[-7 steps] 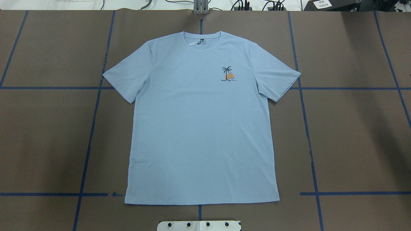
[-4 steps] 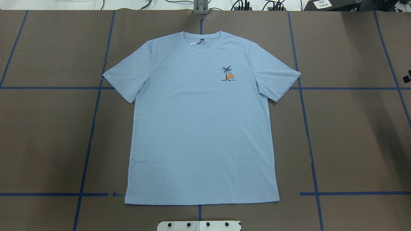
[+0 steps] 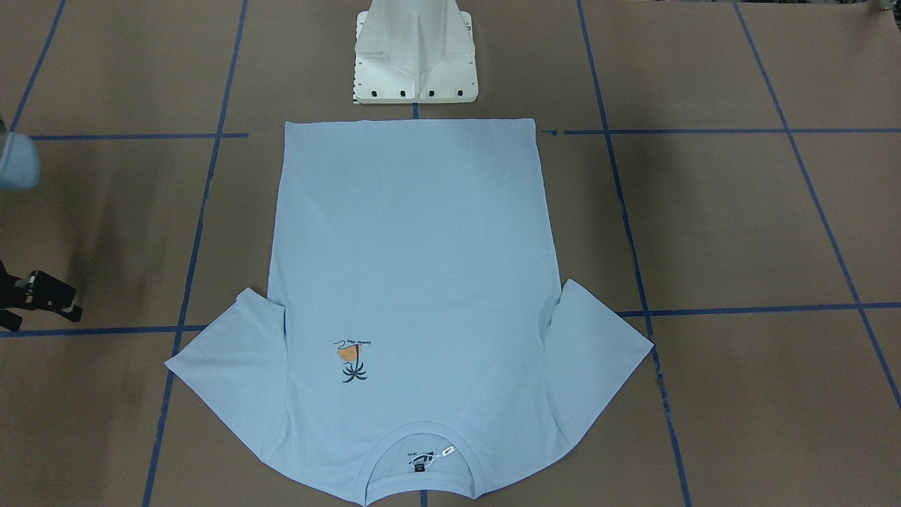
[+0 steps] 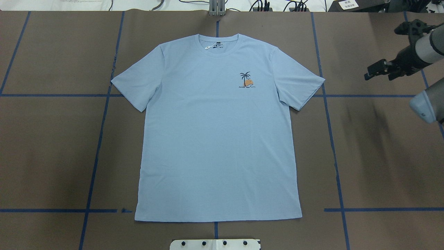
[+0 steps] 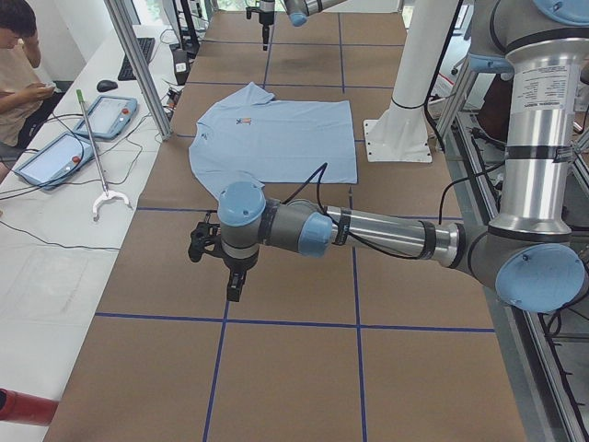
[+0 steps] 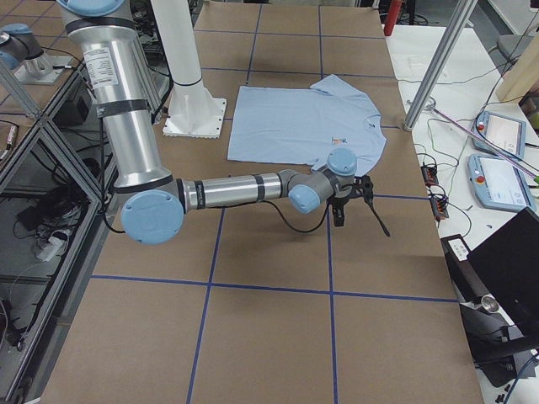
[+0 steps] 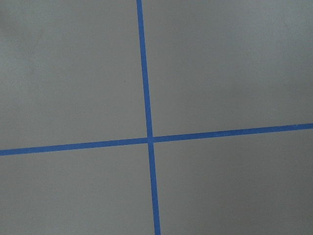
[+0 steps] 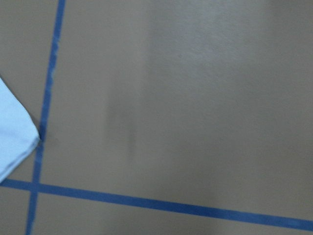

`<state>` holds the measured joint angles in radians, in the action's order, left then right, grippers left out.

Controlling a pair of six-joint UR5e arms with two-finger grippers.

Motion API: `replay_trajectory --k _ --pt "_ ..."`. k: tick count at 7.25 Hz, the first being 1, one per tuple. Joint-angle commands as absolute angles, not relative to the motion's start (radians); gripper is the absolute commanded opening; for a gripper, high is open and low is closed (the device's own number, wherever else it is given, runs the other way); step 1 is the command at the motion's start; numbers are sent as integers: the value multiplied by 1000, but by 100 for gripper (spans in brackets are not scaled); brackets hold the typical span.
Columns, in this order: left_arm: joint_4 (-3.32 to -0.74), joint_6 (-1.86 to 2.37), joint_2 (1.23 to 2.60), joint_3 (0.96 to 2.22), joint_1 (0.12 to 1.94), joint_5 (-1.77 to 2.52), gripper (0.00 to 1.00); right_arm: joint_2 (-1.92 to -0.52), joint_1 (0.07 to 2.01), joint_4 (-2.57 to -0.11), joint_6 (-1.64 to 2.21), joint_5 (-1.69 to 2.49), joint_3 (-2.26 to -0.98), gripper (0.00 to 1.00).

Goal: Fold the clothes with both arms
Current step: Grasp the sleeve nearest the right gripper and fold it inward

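The table (image 4: 52,156) bears the T-shirt (image 4: 215,146) spread flat at its middle, print up, collar away from the robot. The right arm (image 4: 428,48) hangs over bare table near one sleeve, the left arm (image 5: 386,235) well apart from the shirt. Both the right gripper (image 4: 369,73) and the left gripper (image 5: 234,290) are open.
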<state>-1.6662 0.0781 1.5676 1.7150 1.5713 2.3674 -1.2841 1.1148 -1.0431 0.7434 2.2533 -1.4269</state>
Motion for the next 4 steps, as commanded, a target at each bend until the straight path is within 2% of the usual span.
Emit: replay_trajectory --k 1,3,4 --pt "-1670 77 1568 1712 1571 2367 100 -1157 972 -1042 957 2032 -1372 95" --pt "-1671 77 1568 1712 1571 2368 100 -1085 957 -1042 965 2010 -1271 92" --pt "-1672 77 1568 1713 1571 2368 100 -1075 951 -1042 965 2008 -1261 92"
